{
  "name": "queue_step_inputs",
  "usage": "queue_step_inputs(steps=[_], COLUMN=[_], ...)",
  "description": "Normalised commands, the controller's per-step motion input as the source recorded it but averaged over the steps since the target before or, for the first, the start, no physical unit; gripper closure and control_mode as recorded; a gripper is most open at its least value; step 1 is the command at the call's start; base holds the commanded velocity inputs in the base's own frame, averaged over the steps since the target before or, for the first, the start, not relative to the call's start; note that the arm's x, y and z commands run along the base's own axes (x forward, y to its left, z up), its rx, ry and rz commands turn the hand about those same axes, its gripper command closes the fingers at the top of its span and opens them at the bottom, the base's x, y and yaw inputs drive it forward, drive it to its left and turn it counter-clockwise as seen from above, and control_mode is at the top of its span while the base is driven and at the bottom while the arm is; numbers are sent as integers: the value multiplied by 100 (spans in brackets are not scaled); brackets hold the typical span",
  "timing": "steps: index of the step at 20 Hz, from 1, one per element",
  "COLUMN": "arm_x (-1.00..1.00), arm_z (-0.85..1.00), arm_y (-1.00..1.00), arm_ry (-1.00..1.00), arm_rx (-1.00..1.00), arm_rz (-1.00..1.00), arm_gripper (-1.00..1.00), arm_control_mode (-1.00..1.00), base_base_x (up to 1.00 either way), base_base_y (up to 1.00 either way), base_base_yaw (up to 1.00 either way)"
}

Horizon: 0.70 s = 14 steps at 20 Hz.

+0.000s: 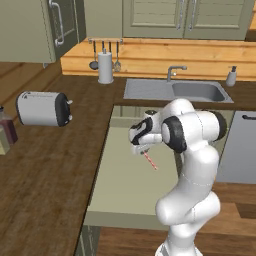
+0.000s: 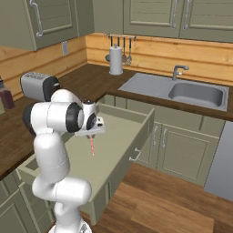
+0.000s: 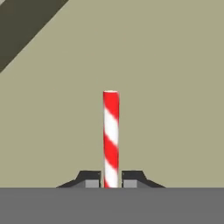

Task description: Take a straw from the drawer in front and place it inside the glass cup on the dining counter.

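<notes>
Since the gripper (image 3: 111,179) is pinching the straw (image 3: 111,135) right at one end, with the rest hanging down over the open drawer (image 1: 120,190), a quick swing toward the dining counter could make it pivot or slip out. No readable labels or writing anywhere, far as I can tell.

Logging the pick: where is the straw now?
The straw is pinched in the end effector, hanging above the open drawer in front of the sink.

One straw (image 3: 111,135); one open drawer (image 1: 120,190); one toaster (image 1: 44,108); one sink (image 1: 177,91); three hanging utensils (image 1: 104,55).
</notes>
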Motion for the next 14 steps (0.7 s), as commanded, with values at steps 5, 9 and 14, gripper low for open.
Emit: queue_step_inputs(steps=[5,9,14], arm_x=[-56,-68,-65], arm_z=[100,100,100], arm_y=[-36,-26,-28], arm_ry=[-7,-2,-1], arm_rx=[9,6,2], arm_rz=[-16,-16,-14], arm_gripper=[100,100,100], arm_control_mode=[-100,-100,-100], base_base_x=[0,0,0], base_base_y=[0,0,0], base_base_yaw=[0,0,0])
